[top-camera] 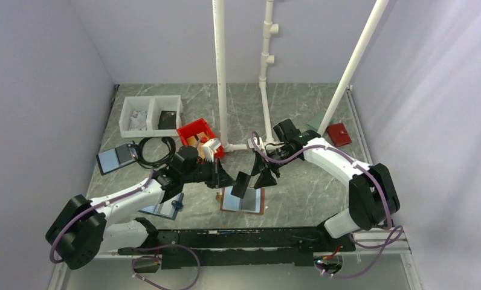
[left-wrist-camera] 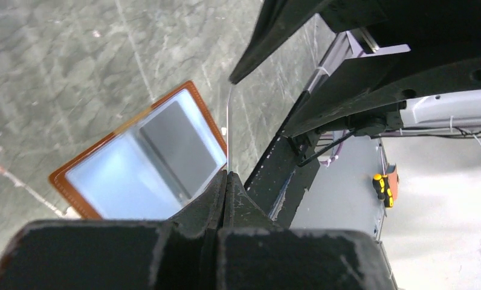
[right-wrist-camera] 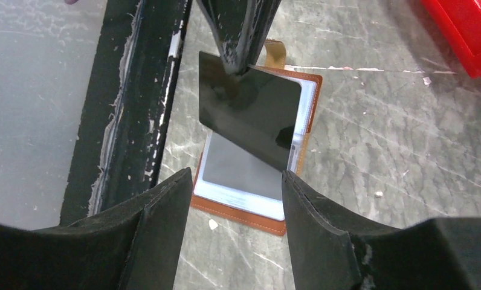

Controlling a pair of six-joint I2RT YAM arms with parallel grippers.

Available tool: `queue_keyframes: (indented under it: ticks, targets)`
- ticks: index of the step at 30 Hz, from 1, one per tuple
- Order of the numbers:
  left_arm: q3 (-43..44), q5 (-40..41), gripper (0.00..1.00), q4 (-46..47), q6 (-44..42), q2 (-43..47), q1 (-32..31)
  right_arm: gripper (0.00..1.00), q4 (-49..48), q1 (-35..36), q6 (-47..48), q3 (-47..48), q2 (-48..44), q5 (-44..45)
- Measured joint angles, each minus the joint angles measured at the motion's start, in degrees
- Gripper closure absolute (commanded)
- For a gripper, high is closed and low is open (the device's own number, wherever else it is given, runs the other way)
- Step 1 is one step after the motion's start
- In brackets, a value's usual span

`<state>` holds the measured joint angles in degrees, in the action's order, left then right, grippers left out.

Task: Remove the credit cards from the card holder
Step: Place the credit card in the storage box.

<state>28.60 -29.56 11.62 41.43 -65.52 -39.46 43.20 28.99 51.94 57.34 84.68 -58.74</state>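
The brown card holder [top-camera: 243,201] lies open and flat on the table; its pale blue and dark grey panels show in the left wrist view [left-wrist-camera: 141,160] and the right wrist view [right-wrist-camera: 250,181]. My left gripper [top-camera: 229,180] [left-wrist-camera: 226,175] is shut on a dark card [top-camera: 240,185], seen edge-on in the left wrist view [left-wrist-camera: 228,130] and face-on in the right wrist view [right-wrist-camera: 250,118]. The card hangs above the holder, clear of it. My right gripper [top-camera: 266,177] [right-wrist-camera: 235,193] is open and empty, just right of the card and above the holder.
A red bin [top-camera: 197,134] and a white two-compartment tray [top-camera: 150,115] stand at the back left. Two blue-edged folders [top-camera: 116,157] [top-camera: 159,209] lie at the left, with a black cable coil [top-camera: 153,151]. A red wallet [top-camera: 338,134] lies back right. White pipes [top-camera: 221,72] rise behind.
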Motion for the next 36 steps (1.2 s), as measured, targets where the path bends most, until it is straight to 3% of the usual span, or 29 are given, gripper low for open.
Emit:
queue_keyframes:
  ticks: [13, 29, 32, 36]
  targets:
    - [3.6, -0.8, 1.0, 0.9, -4.2, -5.8, -5.3, 0.42, 0.1, -0.2, -3.1, 0.0, 3.2, -2.5]
    - [4.2, -1.1, 1.0, 1.2, -4.4, -6.1, -5.9, 0.43, -1.5, -0.8, -5.2, 0.0, 3.5, -1.3]
    - [4.2, -1.1, 1.0, 1.4, -4.4, -5.9, -6.0, 0.47, -2.1, -1.2, -5.5, 0.0, 3.5, -1.2]
    - [4.1, -1.1, 1.0, 2.4, -4.3, -5.8, -6.0, 0.65, -1.6, -1.2, -4.6, 0.2, 3.6, -1.9]
